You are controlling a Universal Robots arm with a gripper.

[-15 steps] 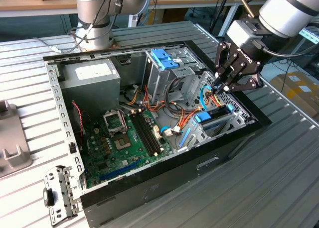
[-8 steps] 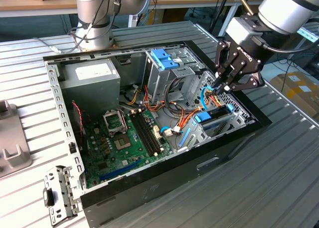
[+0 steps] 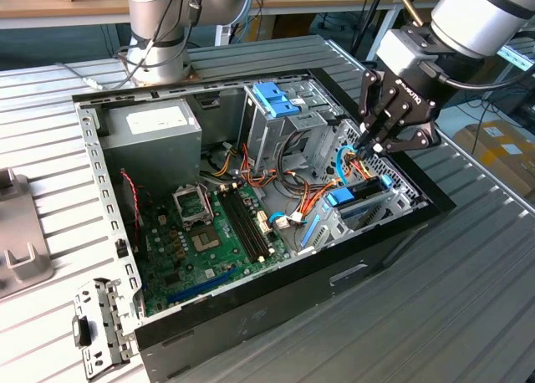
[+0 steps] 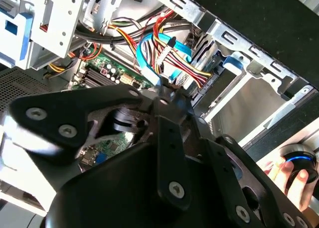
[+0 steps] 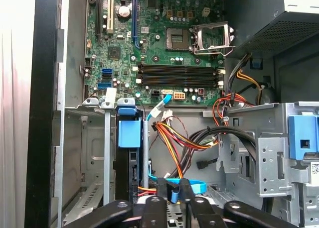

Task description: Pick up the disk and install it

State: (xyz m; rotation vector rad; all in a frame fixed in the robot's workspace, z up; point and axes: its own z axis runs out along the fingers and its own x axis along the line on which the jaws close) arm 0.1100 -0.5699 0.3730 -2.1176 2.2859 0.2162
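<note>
Ribbed metal tabletop [image 3: 468, 316], open PC case [image 3: 251, 303] on it, and your gripper [image 3: 368, 145] has its fingers pinched together among the cables [image 3: 313, 201] just above the disk [image 3: 361, 201] sitting edge-up in its bay, so you could snag a wire.

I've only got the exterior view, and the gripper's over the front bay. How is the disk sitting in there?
Observer: In the first wrist view the disk stands on edge in a bay slot, its blue carrier end facing the camera.
Operator: Anything by the gripper?
Observer: A light blue cable loops across just beyond the gripper.
Operator: Anyone nearby?
Observer: In the second wrist view a hand rests on a round blue-lit knob outside the case.
</note>
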